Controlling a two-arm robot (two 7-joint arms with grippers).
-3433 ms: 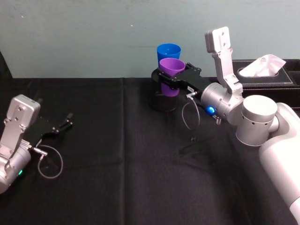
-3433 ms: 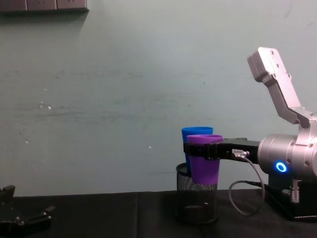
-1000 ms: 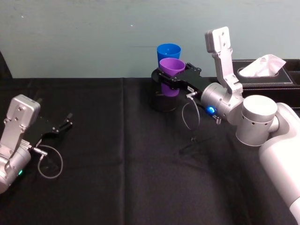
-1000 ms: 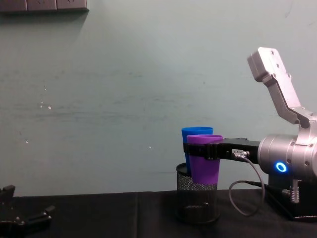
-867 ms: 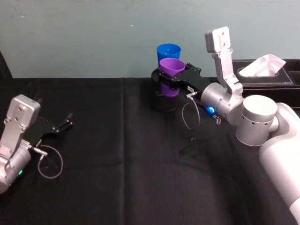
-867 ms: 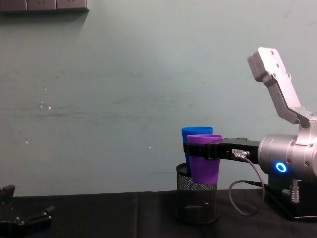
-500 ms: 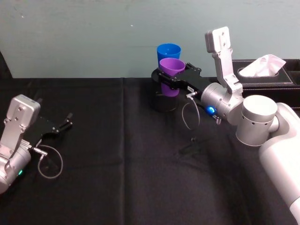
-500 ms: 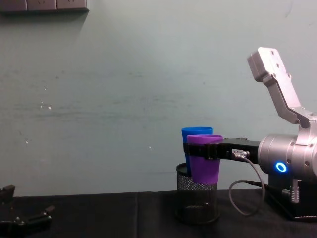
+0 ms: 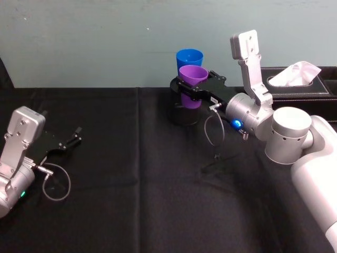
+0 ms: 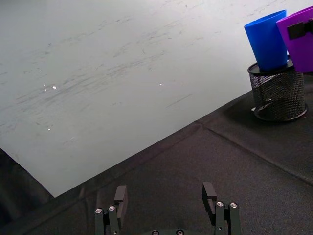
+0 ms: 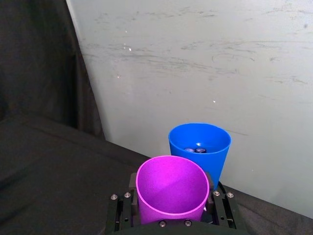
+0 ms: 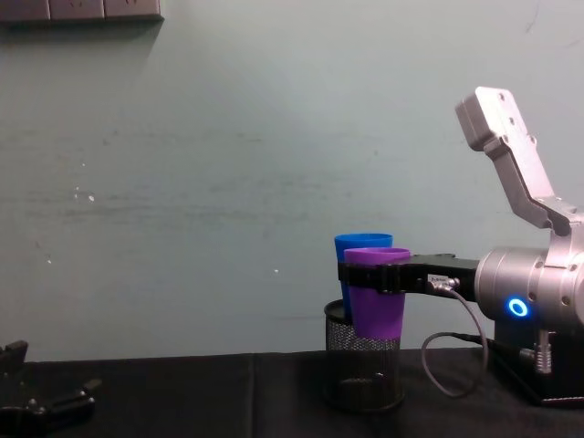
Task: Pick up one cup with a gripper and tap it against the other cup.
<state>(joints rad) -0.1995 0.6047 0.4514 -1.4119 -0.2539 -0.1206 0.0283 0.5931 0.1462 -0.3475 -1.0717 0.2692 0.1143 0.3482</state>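
Within the right claw (image 9: pixel 189 87), pinched, the tapered purple plastic tumbler (image 9: pixel 192 73) hangs just before the bright blue plastic tumbler (image 9: pixel 189 57); a hard tap could topple its black mesh holder (image 12: pixel 363 370). Left claw (image 10: pixel 165 192) hovers spread over the desk (image 9: pixel 131 211).

A black mesh holder (image 12: pixel 363 374) stands on the black-clothed table (image 9: pixel 131 200), near the teal wall (image 9: pixel 79 42). Farther right sits a black tissue box (image 9: pixel 308 90), a white tissue (image 9: pixel 301 73) sticking up from it.
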